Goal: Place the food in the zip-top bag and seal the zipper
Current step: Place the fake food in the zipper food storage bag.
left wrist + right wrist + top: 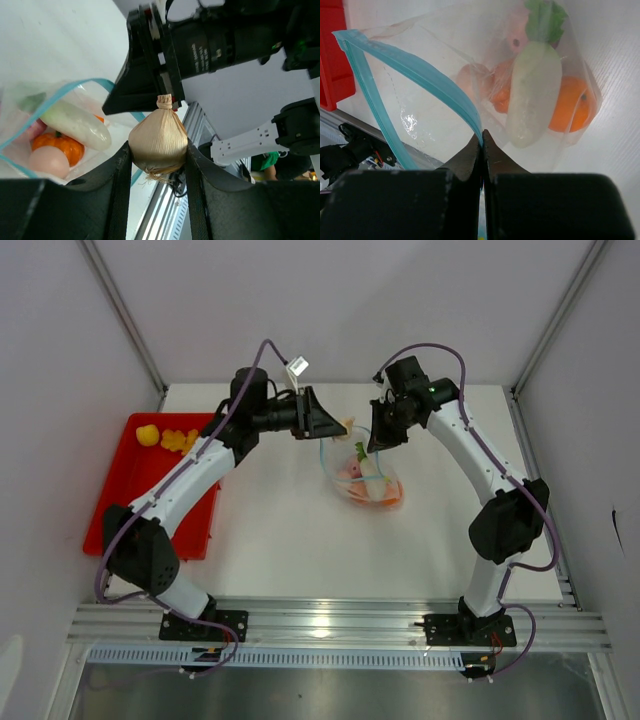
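Observation:
The clear zip-top bag (366, 478) lies mid-table with its mouth held up and open. Inside it lie food pieces: a white radish (532, 95), an orange piece (572, 107) and a pink piece (517, 40). My right gripper (481, 134) is shut on the blue-teal zipper (420, 70) at the bag's rim; in the top view the right gripper (378, 443) is above the bag's far edge. My left gripper (158, 146) is shut on a tan onion-shaped food piece (159, 135), hovering just beside the bag's mouth (50, 100). From above, the left gripper (338, 426) is left of the right one.
A red tray (120, 495) sits at the table's left edge with yellow food pieces (148, 435) at its far end. The right arm's black wrist (150, 65) hangs close in front of the left gripper. An aluminium rail (330, 625) runs along the near edge.

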Available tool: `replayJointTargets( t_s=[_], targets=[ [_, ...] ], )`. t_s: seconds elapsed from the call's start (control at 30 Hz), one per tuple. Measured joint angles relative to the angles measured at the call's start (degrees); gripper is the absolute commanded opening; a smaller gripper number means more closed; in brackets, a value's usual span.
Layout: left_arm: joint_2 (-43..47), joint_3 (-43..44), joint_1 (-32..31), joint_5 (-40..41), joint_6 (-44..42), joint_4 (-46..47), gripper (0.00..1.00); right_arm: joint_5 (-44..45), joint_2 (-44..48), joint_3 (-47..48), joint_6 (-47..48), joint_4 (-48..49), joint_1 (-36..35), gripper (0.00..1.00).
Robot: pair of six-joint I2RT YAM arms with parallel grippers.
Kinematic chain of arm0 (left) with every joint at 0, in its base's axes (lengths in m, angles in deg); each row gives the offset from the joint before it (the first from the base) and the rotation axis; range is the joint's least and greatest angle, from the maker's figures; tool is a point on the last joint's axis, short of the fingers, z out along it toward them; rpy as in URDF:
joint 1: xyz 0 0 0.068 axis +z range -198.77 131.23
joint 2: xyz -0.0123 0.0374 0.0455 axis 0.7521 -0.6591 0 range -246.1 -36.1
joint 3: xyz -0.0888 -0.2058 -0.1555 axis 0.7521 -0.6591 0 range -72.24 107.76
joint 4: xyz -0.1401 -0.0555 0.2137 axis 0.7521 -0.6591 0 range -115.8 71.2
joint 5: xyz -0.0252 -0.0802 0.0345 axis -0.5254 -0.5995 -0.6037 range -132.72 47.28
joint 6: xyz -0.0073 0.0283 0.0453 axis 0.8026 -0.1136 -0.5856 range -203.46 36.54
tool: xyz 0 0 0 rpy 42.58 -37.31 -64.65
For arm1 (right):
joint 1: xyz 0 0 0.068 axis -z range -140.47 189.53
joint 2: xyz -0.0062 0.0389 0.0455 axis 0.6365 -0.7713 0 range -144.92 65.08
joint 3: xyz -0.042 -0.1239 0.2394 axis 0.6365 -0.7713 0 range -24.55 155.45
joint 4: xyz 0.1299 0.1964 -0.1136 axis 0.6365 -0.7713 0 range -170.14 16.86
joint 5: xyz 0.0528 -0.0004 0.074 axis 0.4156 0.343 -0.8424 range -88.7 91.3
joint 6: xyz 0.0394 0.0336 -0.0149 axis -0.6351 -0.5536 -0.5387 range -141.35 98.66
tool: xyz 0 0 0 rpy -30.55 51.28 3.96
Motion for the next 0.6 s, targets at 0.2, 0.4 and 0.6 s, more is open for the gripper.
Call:
replayJointTargets(
  t_s=[0.2, 0.4, 0.6],
  targets=[
    [-3.9, 3.9, -4.0, 4.0, -7.6, -10.4, 0.01, 0.3, 0.0, 2.1, -0.7, -0.4, 0.0, 0.0],
    [-7.8, 4.9, -4.1, 7.8, -12.2, -16.9, 0.43, 0.3, 0.0, 3.5, -1.4, -0.4, 0.0, 0.0],
    [-8.3, 5.1, -4.1, 9.1, -14.8, -18.2, 1.0, 0.3, 0.0, 3.5, -1.7, -0.4, 0.0, 0.0]
  ],
)
